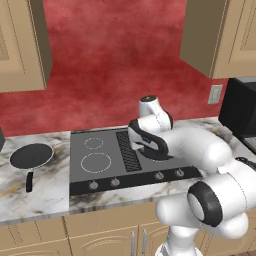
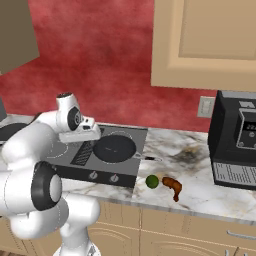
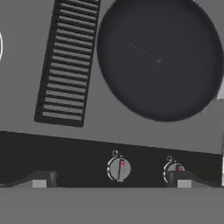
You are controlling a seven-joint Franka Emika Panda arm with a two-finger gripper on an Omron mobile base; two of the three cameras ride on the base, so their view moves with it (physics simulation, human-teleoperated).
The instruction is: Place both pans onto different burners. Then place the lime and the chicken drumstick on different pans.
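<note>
One pan on the stove, one still off it; claw open and empty

The gripper (image 3: 111, 183) hangs over the front edge of the cooktop (image 1: 100, 175), jaws spread wide, nothing between them. In the hand view its tips frame the knob strip, with the vent grille (image 3: 68, 65) and the placed pan (image 3: 159, 57) beyond. That pan (image 2: 115, 148) sits on a burner on the right half of the cooktop, handle pointing toward the right edge onto the counter (image 2: 200, 190).

The second pan (image 1: 31, 156) is off the stove, on the counter near its left end, handle pointing at the front edge. The lime (image 2: 152, 181) and chicken drumstick (image 2: 172, 186) lie just beside each other on the counter to the right of the cooktop, near the front edge, maybe touching, can't tell.

Risks, as I judge them:
- Second pan is far left of the arm. A long reach could give a weak grip on the thin rim or handle, so the pan tilts or slips.
- Its handle is close to the counter's front edge; a nudge could swing it off.
- Carrying it in low could clip the knobs or knock the placed pan off its burner.
- Two free burner rings on the left half; setting it down off-centre leaves it straddling.
- Lime is round and will roll if the fingers close off-centre; it could go over the front edge.
- Lime and drumstick are so close that grabbing one may shove the other.
</note>
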